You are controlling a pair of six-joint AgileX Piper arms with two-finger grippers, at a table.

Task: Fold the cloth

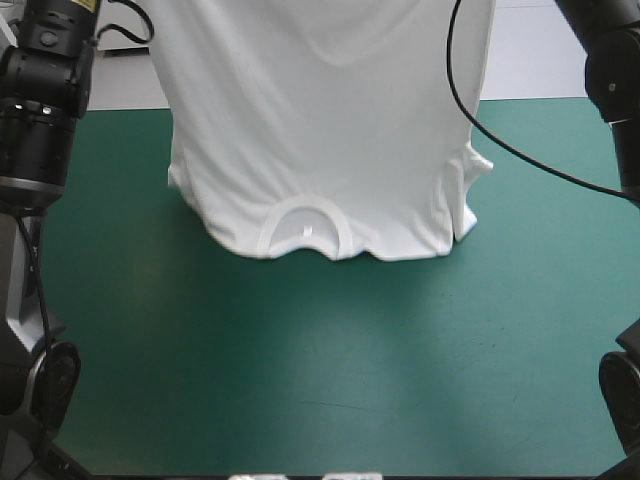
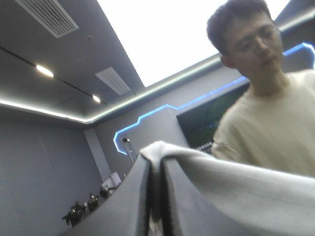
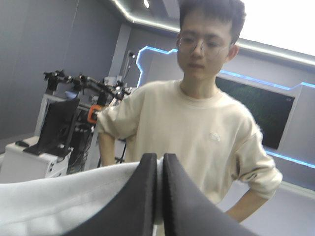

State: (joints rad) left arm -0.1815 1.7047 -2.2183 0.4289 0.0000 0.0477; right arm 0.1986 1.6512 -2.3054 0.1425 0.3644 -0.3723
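Item: white short-sleeved T-shirt (image 1: 320, 130), one piece, hanging upside down as a broad sheet in the upper centre of the high view, its upper part running out of the frame's top edge. Ribbed round neckband (image 1: 305, 228) is at the bottom of the hanging cloth, centre of the frame, with a small label visible inside it. The shoulder line appears to rest on the flat teal-green table cover (image 1: 320, 380), slightly rumpled. One short sleeve (image 1: 468, 185) juts out at centre right, creased; the other (image 1: 188, 190) lies flatter at centre left. A soft shadow falls on the cover just below the cloth. Black jointed left arm (image 1: 40, 100) stands at the upper left of the frame and black right arm (image 1: 615, 90) at the upper right; both pincers are above the frame's top edge in this view. Left gripper (image 2: 156, 164), two broad black fins, seen in its wrist view raised and looking up into the room: fins pressed all but together, a fold of the shirt pinched between them, and the cloth running off to one side. Right gripper (image 3: 159, 160), same type, in its wrist view: fins likewise nearly closed on a thin white edge of the shirt, the cloth spreading away beside one fin.
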